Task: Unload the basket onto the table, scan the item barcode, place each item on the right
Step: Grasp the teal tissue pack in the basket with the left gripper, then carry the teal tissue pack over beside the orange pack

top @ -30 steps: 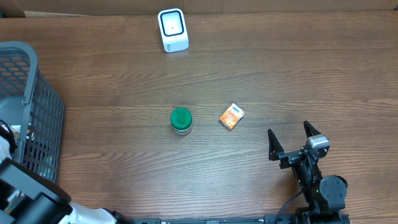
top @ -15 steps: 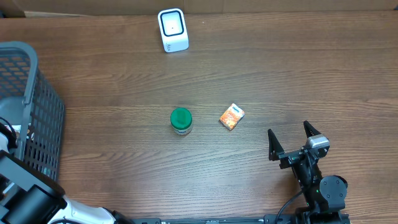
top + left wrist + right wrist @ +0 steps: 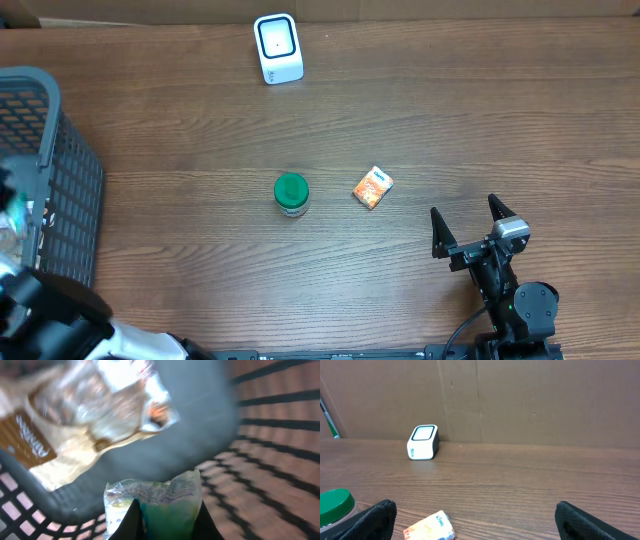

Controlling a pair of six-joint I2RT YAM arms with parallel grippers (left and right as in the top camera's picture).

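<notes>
Left hand (image 3: 167, 519) closed tight on a clear packet (image 3: 152, 497), one dark finger (image 3: 132, 520) on each side of its lower part. Packet is crinkly plastic, greenish and yellow inside, with small print I can't read and no barcode that I can make out. It stands upright between the fingers, at the mesh-walled grey basket (image 3: 280, 420). Can't tell whether it is touching the basket floor. Behind it in the basket lies a brown and white bag (image 3: 75, 440), blurred and apart from the held packet.

In the overhead view the basket (image 3: 60, 170) sits at the far left edge of the surface (image 3: 450, 110). The left hand there is only a blur above it.

Right hand (image 3: 463, 212) is spread fully wide with nothing in it, near the front right of the surface and pointing toward the back.

White scanner (image 3: 277, 47) stands upright at the back centre of the surface, well apart from both hands and just in front of the cardboard wall (image 3: 520, 400).

A jar (image 3: 291, 193) with a green lid stands mid-surface. An orange packet (image 3: 373, 187) lies flat just to its right, not touching it. Both lie between the right hand and the scanner, and the right wrist view shows them low at the left.
</notes>
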